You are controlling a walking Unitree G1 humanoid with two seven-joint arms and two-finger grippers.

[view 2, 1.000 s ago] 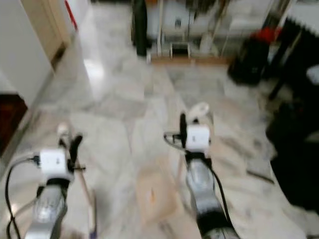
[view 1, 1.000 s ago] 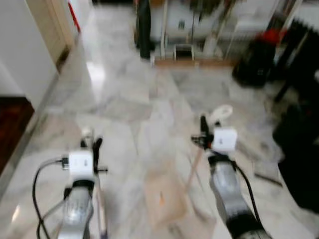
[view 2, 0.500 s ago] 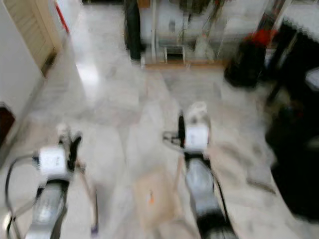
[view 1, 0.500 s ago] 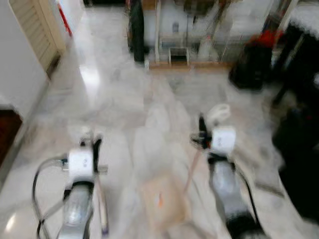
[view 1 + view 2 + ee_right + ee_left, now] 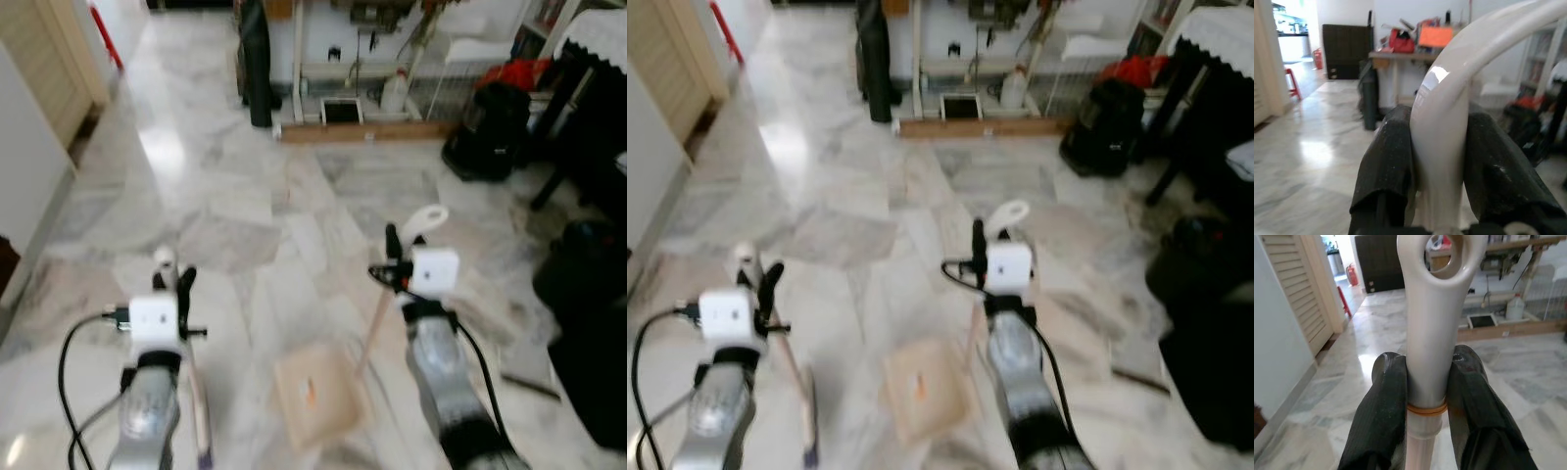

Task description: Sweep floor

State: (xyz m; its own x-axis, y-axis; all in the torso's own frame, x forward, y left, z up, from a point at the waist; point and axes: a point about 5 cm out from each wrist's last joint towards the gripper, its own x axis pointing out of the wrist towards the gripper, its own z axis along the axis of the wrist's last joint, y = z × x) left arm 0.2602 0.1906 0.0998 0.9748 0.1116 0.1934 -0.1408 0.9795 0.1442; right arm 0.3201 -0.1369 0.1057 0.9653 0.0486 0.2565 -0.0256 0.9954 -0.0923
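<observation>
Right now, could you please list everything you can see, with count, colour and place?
broom handle: one, white top with a hanging hole, held in the left tool
dustpan handle: one, white, curved, held in the right tool
dustpan: one, tan, on the floor between the arms
marble floor: one, grey-white, ahead
black bag: one, black, far right by the shelves
louvred door: one, beige, on the left side
left tool: one, black fingers closed on the broom handle
right tool: one, black fingers closed on the dustpan handle
</observation>
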